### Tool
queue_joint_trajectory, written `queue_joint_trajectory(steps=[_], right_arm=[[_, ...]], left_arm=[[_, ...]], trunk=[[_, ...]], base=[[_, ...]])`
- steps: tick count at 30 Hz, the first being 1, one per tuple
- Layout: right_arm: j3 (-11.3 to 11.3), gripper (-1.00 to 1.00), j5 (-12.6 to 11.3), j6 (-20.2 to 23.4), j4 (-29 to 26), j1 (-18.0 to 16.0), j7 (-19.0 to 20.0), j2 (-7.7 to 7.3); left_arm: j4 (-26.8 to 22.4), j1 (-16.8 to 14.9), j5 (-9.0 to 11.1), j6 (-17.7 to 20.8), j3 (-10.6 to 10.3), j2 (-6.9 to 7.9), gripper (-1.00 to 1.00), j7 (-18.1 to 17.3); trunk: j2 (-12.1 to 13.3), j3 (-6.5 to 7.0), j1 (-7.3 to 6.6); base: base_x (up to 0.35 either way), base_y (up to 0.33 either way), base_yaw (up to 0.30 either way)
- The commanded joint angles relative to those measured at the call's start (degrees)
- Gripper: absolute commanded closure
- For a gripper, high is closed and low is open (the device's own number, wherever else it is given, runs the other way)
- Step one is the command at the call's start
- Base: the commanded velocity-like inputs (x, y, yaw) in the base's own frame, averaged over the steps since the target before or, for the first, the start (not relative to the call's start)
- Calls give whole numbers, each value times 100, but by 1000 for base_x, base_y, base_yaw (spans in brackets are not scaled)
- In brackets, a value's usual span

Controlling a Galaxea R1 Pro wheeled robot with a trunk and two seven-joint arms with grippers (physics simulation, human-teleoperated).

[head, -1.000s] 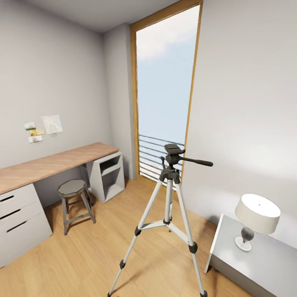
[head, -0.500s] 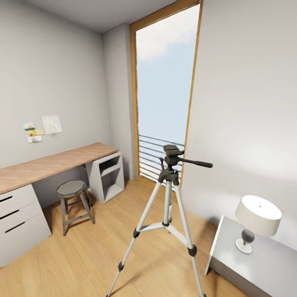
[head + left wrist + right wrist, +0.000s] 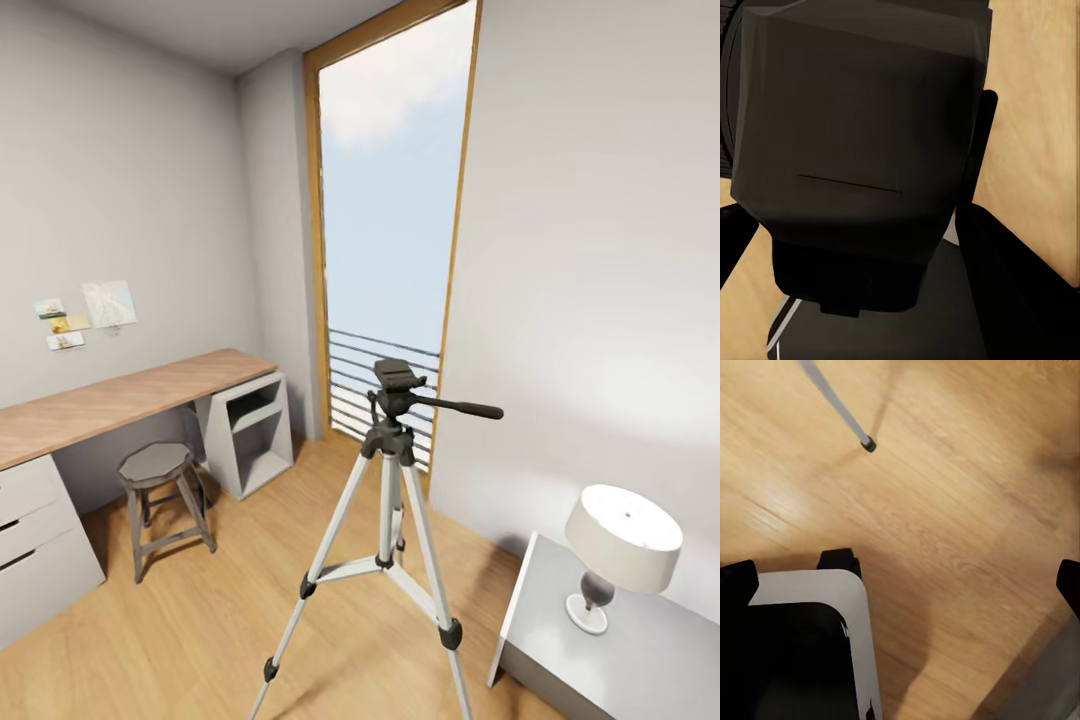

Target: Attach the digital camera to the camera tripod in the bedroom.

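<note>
The camera tripod stands on the wood floor in the middle of the head view, silver legs spread, with its black head bare and the pan handle pointing right. In the left wrist view the digital camera shows as a big black body very close to the lens, with my left gripper shut on it and black fingers on either side. My right gripper hangs open over the floor, fingers wide apart, and one tripod foot shows beyond it.
A wooden desk with white drawers runs along the left wall, with a grey stool in front of it. A tall wood-framed window is behind the tripod. A nightstand with a lamp stands at the right.
The whole head picture has shifted, so the tripod, stool and desk sit further left in it: the camera has moved. The things themselves have not moved.
</note>
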Motion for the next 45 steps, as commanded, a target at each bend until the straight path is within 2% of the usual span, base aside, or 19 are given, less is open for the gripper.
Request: queue_joint_trajectory(steps=[1, 20, 45], right_arm=[[10, -100, -56, -12, 16, -9, 29, -2], [10, -100, -56, -8, 16, -9, 41, -12], [10, -100, -56, -4, 16, -9, 38, -12]], left_arm=[[-1, -4, 38, -4, -50, 0, 100, 11], [-1, -4, 78, -4, -50, 1, 100, 11], [-1, -4, 95, -4, -49, 1, 100, 20]], trunk=[[-6, -8, 1], [-6, -8, 1], [-6, -8, 1]], base=[[36, -29, 0], [6, -135, 0], [3, -13, 0]])
